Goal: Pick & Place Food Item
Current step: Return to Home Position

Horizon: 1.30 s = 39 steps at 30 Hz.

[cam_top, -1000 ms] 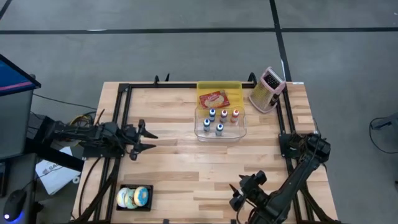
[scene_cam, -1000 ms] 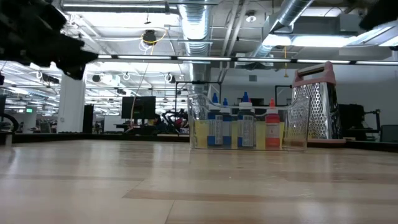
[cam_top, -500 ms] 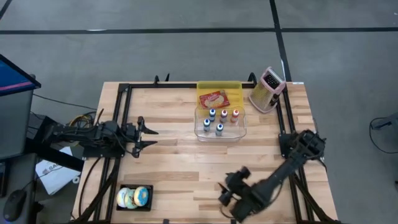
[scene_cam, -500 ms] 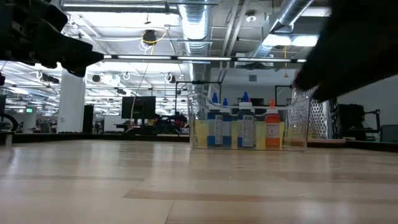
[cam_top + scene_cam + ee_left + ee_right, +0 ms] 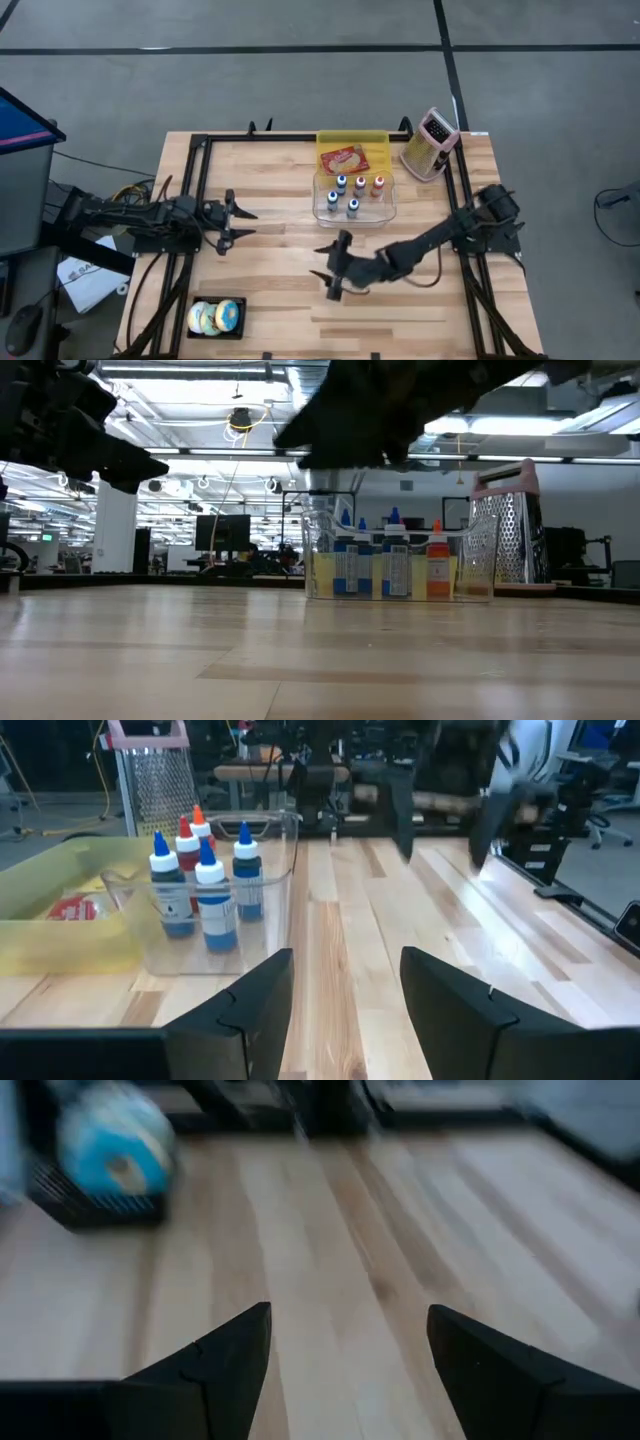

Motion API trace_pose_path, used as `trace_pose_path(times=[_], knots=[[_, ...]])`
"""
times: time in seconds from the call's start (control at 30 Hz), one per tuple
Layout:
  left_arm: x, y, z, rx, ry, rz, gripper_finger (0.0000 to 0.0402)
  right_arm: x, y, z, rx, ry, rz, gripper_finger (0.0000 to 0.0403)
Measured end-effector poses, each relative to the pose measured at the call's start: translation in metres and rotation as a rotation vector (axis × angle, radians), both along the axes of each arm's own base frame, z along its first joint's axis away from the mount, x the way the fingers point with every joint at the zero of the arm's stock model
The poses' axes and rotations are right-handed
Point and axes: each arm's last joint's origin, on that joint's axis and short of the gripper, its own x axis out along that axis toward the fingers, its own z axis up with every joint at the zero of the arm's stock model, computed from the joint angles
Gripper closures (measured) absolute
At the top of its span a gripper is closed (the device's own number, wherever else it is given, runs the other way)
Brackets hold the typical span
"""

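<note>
- Through the right wrist camera I can only roughly make out the black bin (image 5: 90,1205) and a blue donut (image 5: 110,1150) in it.
- In the low view the right arm (image 5: 400,405) is a dark shape across the top; I cannot pick out its hand there.
- From above, three donuts (image 5: 215,317) show in the bin, at the lower left corner of the bench (image 5: 270,290); anything beneath them is hidden.
- The right hand (image 5: 322,266) hangs over mid-bench, fingers spread and empty, well apart from the bin.
- The left hand (image 5: 247,225) is spread at the left side, also apart from the bin.
</note>
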Motion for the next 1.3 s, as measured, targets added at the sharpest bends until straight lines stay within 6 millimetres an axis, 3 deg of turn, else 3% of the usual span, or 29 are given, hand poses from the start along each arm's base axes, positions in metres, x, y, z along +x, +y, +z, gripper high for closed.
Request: trace_pose_path(times=[0.17,0.37,0.63,0.87,0.93,1.3], knots=[[0.001,0.000,-0.002,0.001,0.023,0.000,0.0220,-0.022,-0.033,0.006,0.041,-0.156,0.160,0.0143],[0.002,0.000,-0.003,0.002,0.033,0.000,0.0220,-0.070,-0.068,-0.003,0.043,-0.255,0.236,0.0143],[0.002,0.000,-0.003,0.002,0.035,0.000,0.0220,-0.142,-0.093,-0.012,0.034,-0.333,0.276,0.0143],[0.002,0.000,-0.003,0.001,0.034,0.000,0.0220,-0.192,-0.108,-0.029,0.043,-0.354,0.288,0.0143],[0.002,0.000,-0.003,0.001,0.034,0.000,0.0220,-0.202,-0.111,-0.033,0.057,-0.359,0.302,0.0143],[0.002,0.000,-0.003,0.001,0.034,0.000,0.0220,-0.218,-0.121,-0.029,-0.006,-0.266,0.313,0.0143]])
